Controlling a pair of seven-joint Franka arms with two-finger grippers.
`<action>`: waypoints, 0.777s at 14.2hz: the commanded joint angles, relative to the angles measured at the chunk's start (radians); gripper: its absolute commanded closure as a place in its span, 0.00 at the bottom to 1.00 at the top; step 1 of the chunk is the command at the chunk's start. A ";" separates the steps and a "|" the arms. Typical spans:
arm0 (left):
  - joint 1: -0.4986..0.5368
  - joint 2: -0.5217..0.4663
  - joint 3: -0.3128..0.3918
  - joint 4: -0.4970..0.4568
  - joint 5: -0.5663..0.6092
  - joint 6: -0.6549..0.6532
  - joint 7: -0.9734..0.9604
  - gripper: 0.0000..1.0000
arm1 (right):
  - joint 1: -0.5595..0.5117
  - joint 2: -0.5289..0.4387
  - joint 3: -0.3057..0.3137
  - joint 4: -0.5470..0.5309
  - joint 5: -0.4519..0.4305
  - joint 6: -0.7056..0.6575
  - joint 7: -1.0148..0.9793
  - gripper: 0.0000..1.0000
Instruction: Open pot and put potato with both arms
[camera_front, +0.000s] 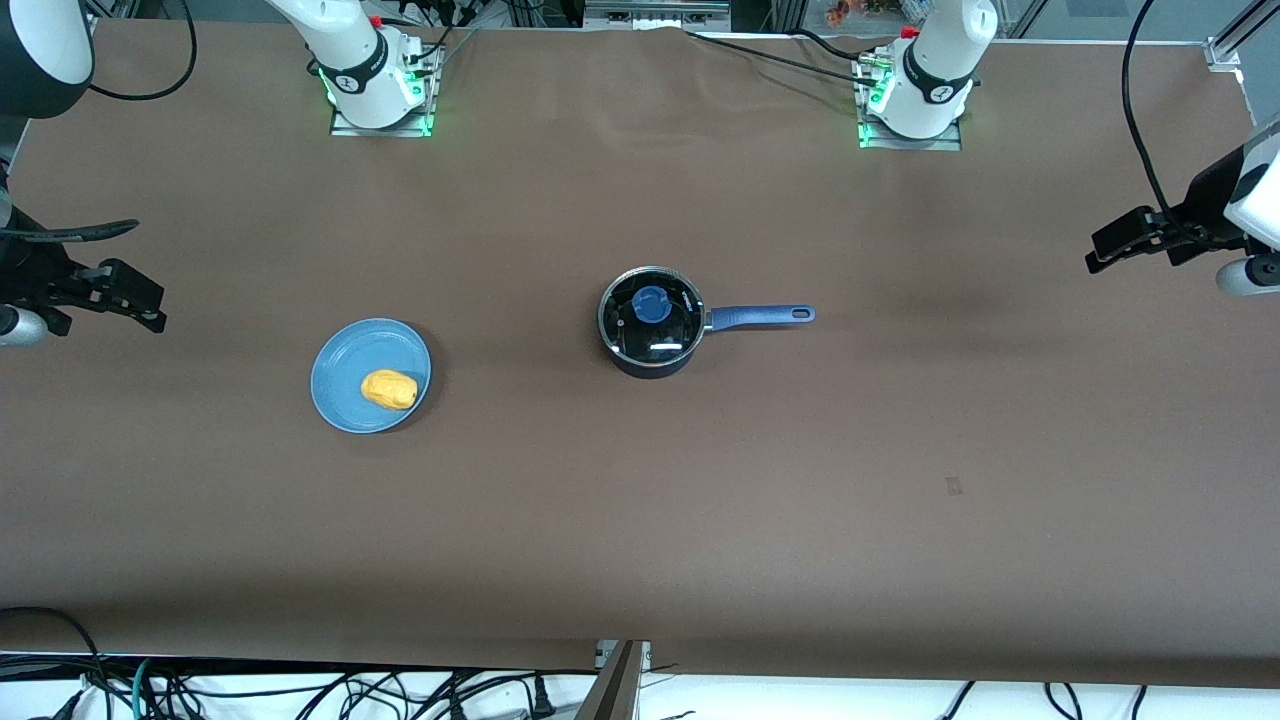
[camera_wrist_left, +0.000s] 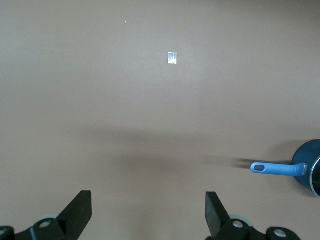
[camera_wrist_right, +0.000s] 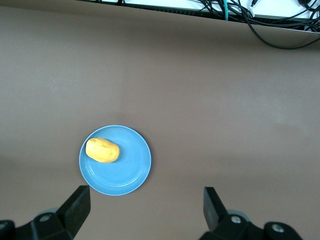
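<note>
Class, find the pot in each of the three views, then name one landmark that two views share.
Front view: pot, lid on, mid-table.
Left wrist view: only its edge and blue handle show.
Right wrist view: not in it.
Shared landmark: the blue plate with the potato, also in the right wrist view.

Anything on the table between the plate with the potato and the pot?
Nothing: the front view shows only bare brown table between the blue plate, with the potato on it, and the lidded pot.
</note>
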 joint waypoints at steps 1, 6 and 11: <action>0.003 0.015 -0.004 0.028 -0.004 -0.024 0.016 0.00 | -0.005 0.012 0.005 0.017 0.000 0.003 0.000 0.00; 0.002 0.016 -0.007 0.031 -0.004 -0.024 0.009 0.00 | -0.005 0.012 0.005 0.017 0.000 0.003 0.000 0.00; -0.006 0.021 -0.009 0.032 -0.002 -0.030 0.004 0.00 | -0.007 0.012 0.005 0.017 -0.002 0.004 0.001 0.00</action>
